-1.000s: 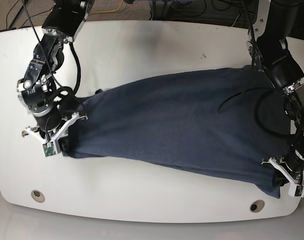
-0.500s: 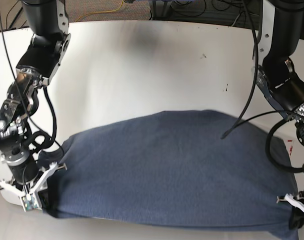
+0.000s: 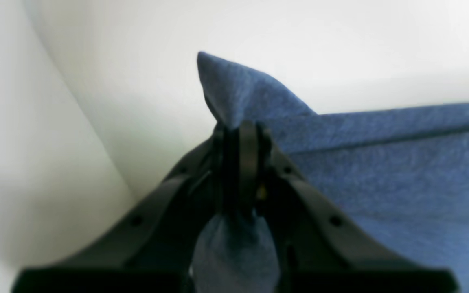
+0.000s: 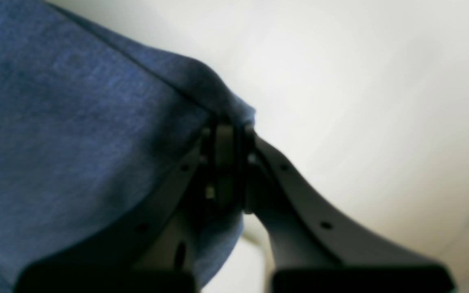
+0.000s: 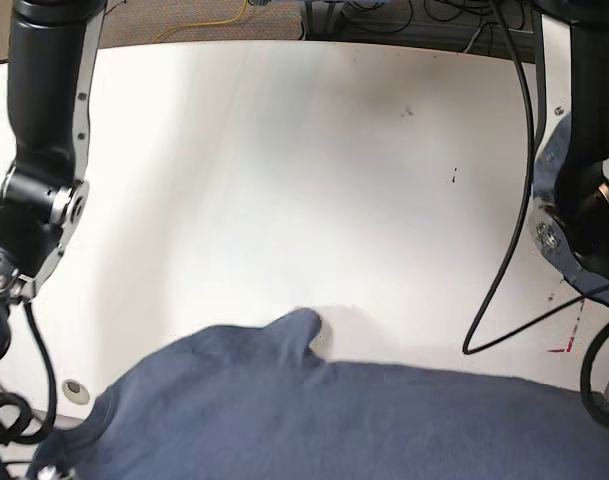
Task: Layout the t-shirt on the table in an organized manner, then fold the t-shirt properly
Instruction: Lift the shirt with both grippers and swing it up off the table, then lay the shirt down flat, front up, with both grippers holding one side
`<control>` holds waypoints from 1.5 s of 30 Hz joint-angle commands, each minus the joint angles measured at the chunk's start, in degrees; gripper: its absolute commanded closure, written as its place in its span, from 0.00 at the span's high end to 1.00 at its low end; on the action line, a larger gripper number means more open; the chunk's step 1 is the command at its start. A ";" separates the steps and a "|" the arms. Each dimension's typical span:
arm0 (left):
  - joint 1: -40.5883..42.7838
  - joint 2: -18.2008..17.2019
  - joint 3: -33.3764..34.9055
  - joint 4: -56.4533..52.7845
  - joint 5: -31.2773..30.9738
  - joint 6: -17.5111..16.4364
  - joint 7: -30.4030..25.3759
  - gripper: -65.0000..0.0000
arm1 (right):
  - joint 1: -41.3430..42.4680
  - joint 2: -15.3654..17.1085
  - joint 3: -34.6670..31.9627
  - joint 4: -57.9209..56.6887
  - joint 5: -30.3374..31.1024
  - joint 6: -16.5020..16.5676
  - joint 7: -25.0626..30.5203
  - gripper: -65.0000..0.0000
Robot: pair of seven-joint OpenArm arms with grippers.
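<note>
Right now I have the left gripper (image 3: 240,134) and the right gripper (image 4: 228,134) each clamped on a corner of the t-shirt (image 5: 364,420), stretching it taut across the lower frame above the counter (image 5: 284,180) so it hangs in the air.

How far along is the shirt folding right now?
Done: both grippers are shut on the shirt: left gripper and right gripper each pinch an edge. In hand: the shirt hangs stretched between them at the near edge of the table. Left: laying it flat and all the folding.
</note>
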 commanded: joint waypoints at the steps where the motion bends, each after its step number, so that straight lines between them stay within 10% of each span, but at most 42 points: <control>1: -5.96 -0.88 -0.03 -0.48 0.91 0.70 -1.87 0.00 | 6.69 1.84 -2.11 -1.29 -1.58 -0.36 -0.07 0.04; 12: -7.46 -0.71 0.76 -3.47 0.47 0.61 -1.87 0.00 | 10.91 4.66 -5.80 -0.76 -1.41 -0.01 -1.83 0.04; 24: 9.33 -0.71 0.23 2.77 0.29 0.35 -2.31 0.00 | -16.51 5.80 4.75 15.59 -1.41 3.25 -5.70 0.04; 45: 56.63 1.23 -11.81 11.30 0.29 -9.54 -2.57 0.00 | -72.95 -14.33 22.59 19.29 -1.76 3.29 8.45 0.03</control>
